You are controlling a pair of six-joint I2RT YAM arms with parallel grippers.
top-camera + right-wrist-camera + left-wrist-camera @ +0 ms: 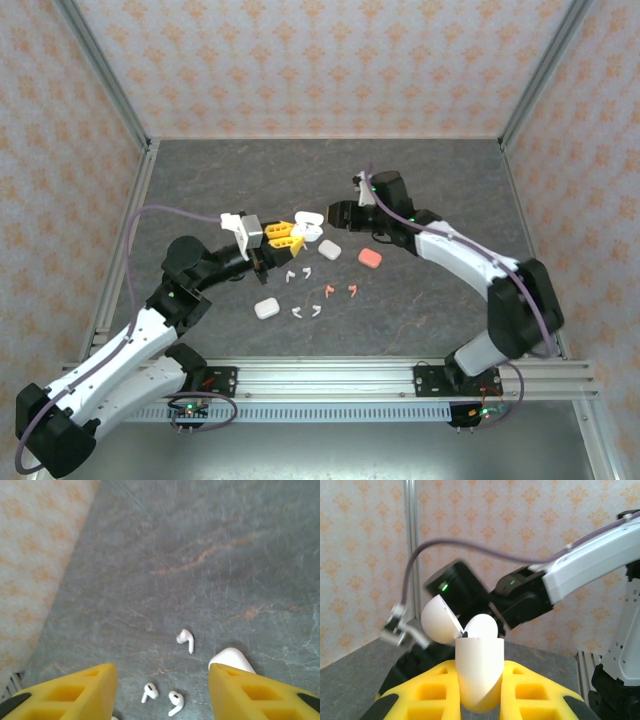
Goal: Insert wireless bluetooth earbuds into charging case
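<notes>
Three white earbuds (pixel 185 639) beneath right pincer (pixel 160 669)

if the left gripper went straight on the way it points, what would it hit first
Probably the right arm's black wrist, just beyond the open white case it holds; depth is hard to judge.

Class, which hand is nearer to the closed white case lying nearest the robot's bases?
Left. The left hand is behind the closed white case, slightly to its right; the right hand is farther back and farther right.
</notes>
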